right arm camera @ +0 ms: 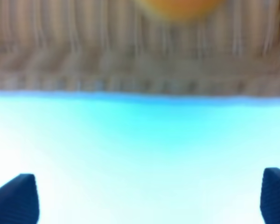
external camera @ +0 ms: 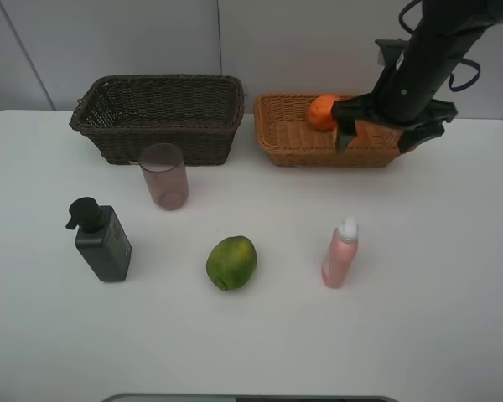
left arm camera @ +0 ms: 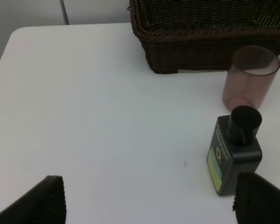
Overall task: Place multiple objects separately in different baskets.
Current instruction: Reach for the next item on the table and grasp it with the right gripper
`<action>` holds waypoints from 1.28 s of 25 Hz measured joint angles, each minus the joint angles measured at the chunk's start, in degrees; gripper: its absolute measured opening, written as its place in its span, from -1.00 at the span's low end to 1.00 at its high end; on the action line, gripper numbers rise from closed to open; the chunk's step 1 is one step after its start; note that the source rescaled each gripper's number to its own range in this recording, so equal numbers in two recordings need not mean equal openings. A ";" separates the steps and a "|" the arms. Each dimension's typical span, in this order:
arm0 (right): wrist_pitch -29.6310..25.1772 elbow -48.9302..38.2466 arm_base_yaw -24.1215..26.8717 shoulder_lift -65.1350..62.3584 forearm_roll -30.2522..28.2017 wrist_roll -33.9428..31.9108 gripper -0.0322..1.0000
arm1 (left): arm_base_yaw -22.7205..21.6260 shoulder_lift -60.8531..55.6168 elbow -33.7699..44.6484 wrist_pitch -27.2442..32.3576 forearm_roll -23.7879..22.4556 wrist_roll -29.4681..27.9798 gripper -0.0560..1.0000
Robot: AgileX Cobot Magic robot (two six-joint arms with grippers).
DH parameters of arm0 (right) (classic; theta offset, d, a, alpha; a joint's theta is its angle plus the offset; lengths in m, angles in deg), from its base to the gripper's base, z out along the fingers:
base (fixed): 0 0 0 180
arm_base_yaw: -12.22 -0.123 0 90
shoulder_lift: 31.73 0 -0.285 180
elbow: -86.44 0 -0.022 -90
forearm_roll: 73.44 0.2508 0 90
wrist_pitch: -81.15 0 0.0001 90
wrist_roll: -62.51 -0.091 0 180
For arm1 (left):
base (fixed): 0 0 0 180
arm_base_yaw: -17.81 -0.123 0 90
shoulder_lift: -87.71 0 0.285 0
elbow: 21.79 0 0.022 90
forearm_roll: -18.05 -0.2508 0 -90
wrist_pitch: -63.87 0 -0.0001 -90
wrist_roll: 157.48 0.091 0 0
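My right pincer wide open, empty, above near wall of far-right tan basket, orange inside it; left pincer wide open, empty, dark pump bottle ahead on worktop

Table, dark basket, tan basket, cup, pump bottle, fruit, sprayer
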 joint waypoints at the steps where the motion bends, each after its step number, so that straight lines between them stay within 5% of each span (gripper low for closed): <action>1: 0.00 -1.42 -0.56 -1.23 0.47 -0.80 1.00 | 0.00 0.00 0.00 0.00 0.00 0.00 0.87; 18: -5.09 -11.11 -13.02 -8.73 2.63 -10.01 1.00 | 0.00 0.00 0.00 0.00 0.00 0.00 0.87; 32: 6.95 -22.09 -14.72 -8.68 3.54 -14.56 1.00 | 0.00 0.00 0.00 0.00 0.00 0.00 0.87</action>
